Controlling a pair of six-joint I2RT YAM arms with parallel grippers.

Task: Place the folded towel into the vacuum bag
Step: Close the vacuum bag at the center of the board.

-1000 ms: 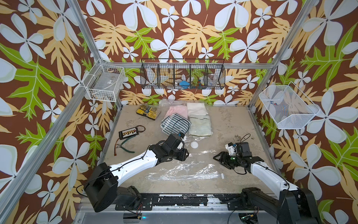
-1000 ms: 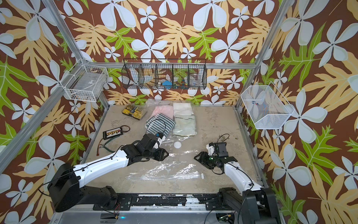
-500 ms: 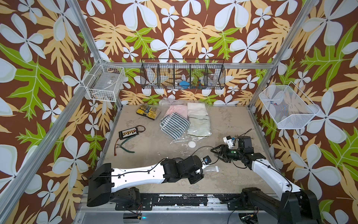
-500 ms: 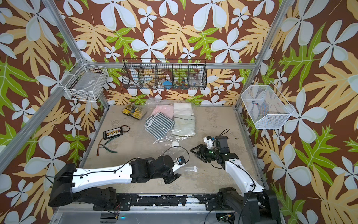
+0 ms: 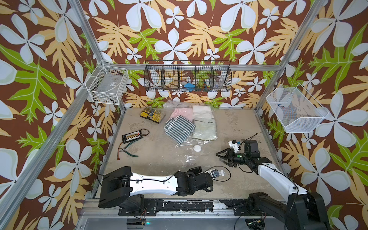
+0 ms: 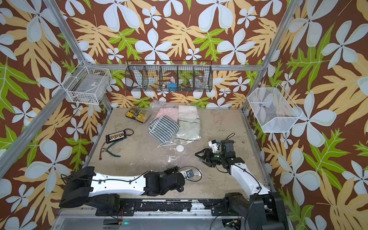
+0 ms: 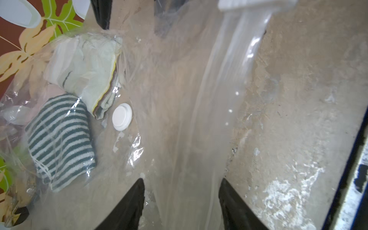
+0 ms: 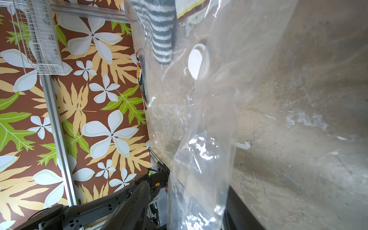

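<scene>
In both top views the vacuum bag [image 5: 186, 159] is stretching down the middle of the table [image 5: 235, 123]. Its far end is against the back wall and its near end is reaching the left arm. The striped towel [image 5: 179, 127] is sitting inside the bag at the far end, beside a pink towel [image 5: 183, 112], a white towel [image 5: 202, 111] and a pale green towel [image 5: 205, 128]. The round white cap [image 5: 197, 148] is lying just in front of them.

The left arm is stretching low along the front edge, covering the bag's near end and hiding its own claw from above. The left wrist view is showing what is hidden there. The left gripper [image 7: 181, 180] is standing spread, with the bag's clear strip [image 7: 229, 65] running between its black fingers [image 7: 133, 201].

The right gripper [image 5: 221, 157] is hovering to the right of the bag, and its jaws are looking spread from above. The right wrist view is also showing a bunched fold of film rising between its fingers [image 8: 139, 201]. I cannot tell whether either finger is touching the film.

To the left of the bag, a yellow box [image 5: 152, 115], a black board [image 5: 132, 136] and green-handled pliers [image 5: 128, 151] are lying well apart from it. A black wire basket [image 5: 188, 78], a white wire basket [image 5: 107, 87] and a white mesh basket [image 5: 296, 111] are hanging on the walls.
</scene>
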